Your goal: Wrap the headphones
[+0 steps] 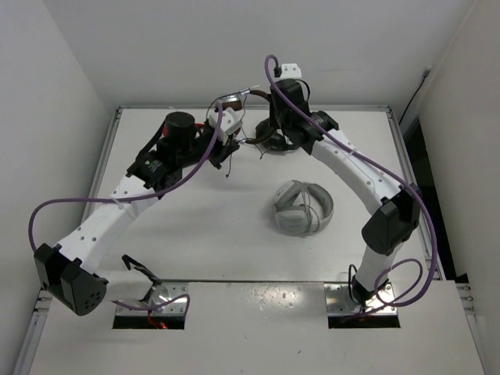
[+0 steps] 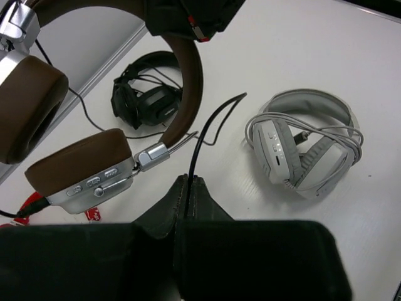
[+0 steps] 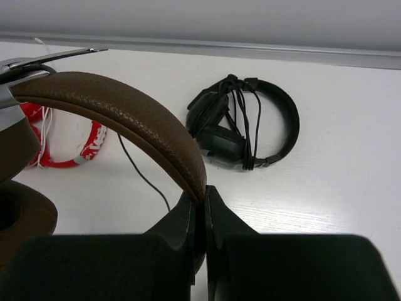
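Note:
The headphones (image 2: 185,81) have a brown headband, brown ear pads (image 2: 74,164) and silver cups, and they hang above the table at the far middle (image 1: 234,101). My right gripper (image 3: 204,192) is shut on the brown headband (image 3: 125,113). My left gripper (image 2: 188,182) is shut on the thin black cable (image 2: 207,122), which rises from between the jaws and curves right before bending sharply back. In the top view the left gripper (image 1: 228,148) sits just left of the right gripper (image 1: 266,125).
Light grey headphones (image 1: 303,207) with their cord wound around them lie mid-table (image 2: 307,144). Black headphones (image 3: 244,125) lie under the held pair (image 2: 147,100). Red headphones (image 3: 62,147) lie to the left. White walls border the table at the back and sides.

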Controlling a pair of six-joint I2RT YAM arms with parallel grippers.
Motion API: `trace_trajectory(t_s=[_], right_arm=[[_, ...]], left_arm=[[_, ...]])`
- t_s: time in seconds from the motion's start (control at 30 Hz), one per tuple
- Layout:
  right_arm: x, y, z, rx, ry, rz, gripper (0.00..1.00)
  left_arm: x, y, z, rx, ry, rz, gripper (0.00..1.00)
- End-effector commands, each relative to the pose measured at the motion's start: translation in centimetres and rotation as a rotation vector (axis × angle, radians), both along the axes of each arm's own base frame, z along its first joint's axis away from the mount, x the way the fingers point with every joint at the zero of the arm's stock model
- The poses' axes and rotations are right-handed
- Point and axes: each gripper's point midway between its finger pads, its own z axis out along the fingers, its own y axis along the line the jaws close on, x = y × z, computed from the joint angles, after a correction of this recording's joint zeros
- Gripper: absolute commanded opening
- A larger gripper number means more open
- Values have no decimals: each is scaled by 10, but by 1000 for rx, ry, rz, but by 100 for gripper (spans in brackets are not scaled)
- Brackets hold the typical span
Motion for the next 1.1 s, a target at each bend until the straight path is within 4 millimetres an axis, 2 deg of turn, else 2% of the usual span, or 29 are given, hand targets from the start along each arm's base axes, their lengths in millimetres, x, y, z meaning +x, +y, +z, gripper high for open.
trace_trajectory(t_s=[0.0,0.07,0.13,0.17,0.23,0.27,0.3,0.33,0.43,0.47,0.5,0.53,0.57,0.67,0.7,0.73,0.87,1.0,1.07], right_arm=[[4,-3,48,80,-136,-36,0],[2,-5,53,86,-145,-36,0],[0,-5,53,80,-143,-25,0],[2,-10,53,79,-143,-35,0],[0,-7,46,75,-122,-16,0],[1,-12,44,70,-114,-26,0],[-1,-11,48,79,-119,-15,0],[-3,-11,41,71,-99,-7,0],[-3,-10,37,94,-79,6,0],[-5,-11,29,81,-57,6,0],[-7,-12,34,86,-65,6,0],[-8,-13,22,72,-43,6,0],[-10,-14,27,77,-50,6,0],[-10,-22,12,56,-24,-14,0],[-11,-23,12,49,-29,-9,0],[-12,-25,2,25,-12,-4,0],[-17,-33,-4,-31,-29,-19,0],[-24,-40,-24,-93,-5,-7,0],[-26,-41,-21,-126,-36,12,0]], left_arm=[[7,-3,29,-43,-63,55,0],[15,2,27,-27,-76,96,0],[27,16,29,-6,-102,193,0],[32,21,32,-1,-125,226,0],[41,39,42,14,-173,332,0],[43,46,52,14,-213,366,0],[49,58,55,26,-233,437,0],[52,62,62,22,-260,467,0],[58,77,70,49,-309,546,0],[59,80,74,42,-318,562,0],[59,87,79,38,-343,584,0],[60,87,82,30,-351,586,0],[60,95,85,26,-357,604,0],[62,105,107,-7,-393,634,0],[63,110,107,-4,-393,646,0],[64,115,116,-11,-416,658,0],[64,126,139,-39,-463,686,0],[62,131,155,-57,-496,699,0],[63,135,169,-69,-524,711,0]])
